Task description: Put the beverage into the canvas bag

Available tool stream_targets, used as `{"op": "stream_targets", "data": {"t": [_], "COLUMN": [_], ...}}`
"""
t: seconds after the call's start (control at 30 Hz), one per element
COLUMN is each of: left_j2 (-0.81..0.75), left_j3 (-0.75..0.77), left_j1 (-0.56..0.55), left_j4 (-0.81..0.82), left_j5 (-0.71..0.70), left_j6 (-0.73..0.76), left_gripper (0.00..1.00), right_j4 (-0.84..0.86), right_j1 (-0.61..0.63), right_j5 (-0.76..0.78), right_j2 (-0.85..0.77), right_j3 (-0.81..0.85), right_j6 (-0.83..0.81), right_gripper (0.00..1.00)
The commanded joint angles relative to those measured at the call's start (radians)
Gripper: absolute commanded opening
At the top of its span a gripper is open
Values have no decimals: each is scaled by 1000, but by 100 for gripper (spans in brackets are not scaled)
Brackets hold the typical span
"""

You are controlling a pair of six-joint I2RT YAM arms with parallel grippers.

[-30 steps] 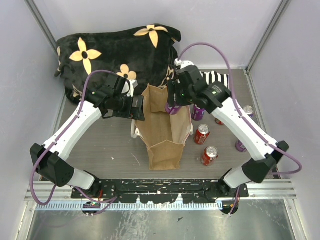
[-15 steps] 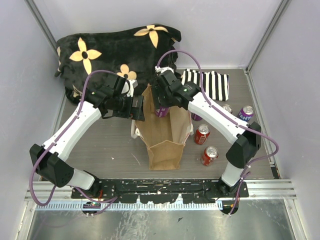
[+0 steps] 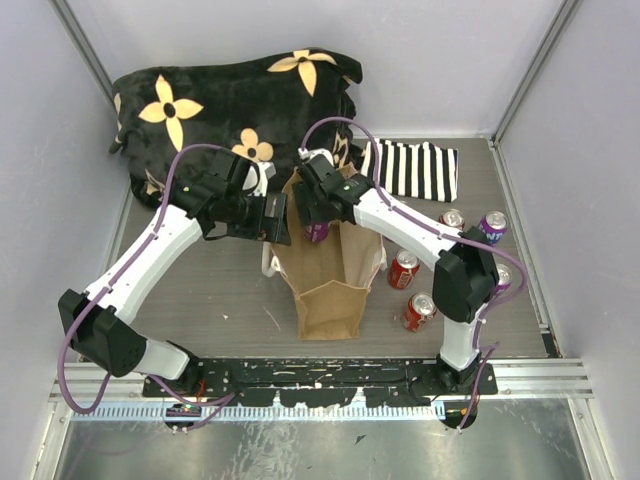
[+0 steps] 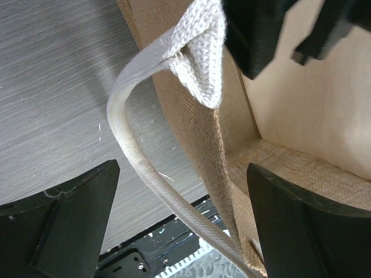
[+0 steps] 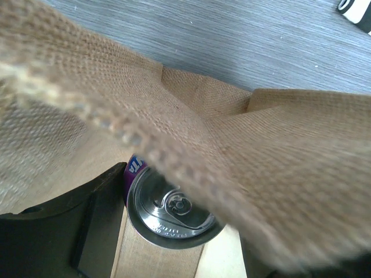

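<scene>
The tan jute canvas bag (image 3: 325, 290) stands open in the middle of the table. My right gripper (image 3: 315, 222) is shut on a purple beverage can (image 3: 318, 231) and holds it upright in the bag's mouth at its far end. In the right wrist view the can's silver top (image 5: 174, 211) sits between my dark fingers, with the bag's woven wall (image 5: 278, 162) blurred in front. My left gripper (image 3: 272, 218) is at the bag's left rim. Its jaws stand wide apart around the bag wall (image 4: 197, 145) and the cream handle (image 4: 133, 156).
Two red cans (image 3: 403, 268) (image 3: 419, 311) stand right of the bag. More cans (image 3: 452, 218) (image 3: 491, 226) stand further right. A striped cloth (image 3: 415, 170) lies at the back right, and a black flowered blanket (image 3: 230, 100) at the back left.
My right gripper has carried the purple can leftward, from the bag's right rim to inside its far end. The left arm has stayed at the bag's left rim.
</scene>
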Motion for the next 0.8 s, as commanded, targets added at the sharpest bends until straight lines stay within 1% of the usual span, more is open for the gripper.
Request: {"op": "stream_targets", "data": {"t": [0.0, 0.13, 0.4, 0.53, 0.77], "left_j2": [-23, -21, -21, -21, -19], "left_j3": [-13, -13, -9, -12, -15], "left_j1": [2, 1, 2, 2, 2], "left_j4": [36, 44, 49, 56, 65], "left_j5": [32, 48, 70, 75, 83], "left_j6": [-20, -33, -53, -55, -59], "left_gripper": [99, 99, 99, 100, 100], "right_j4": [156, 217, 244, 239, 184], "right_j1": [8, 8, 8, 11, 12], "right_j5": [53, 67, 55, 58, 33], "right_j2": [-1, 16, 53, 53, 106], "right_j3": [-6, -63, -88, -79, -60], "right_j6": [-4, 7, 34, 35, 44], "right_gripper": [1, 1, 1, 1, 1]}}
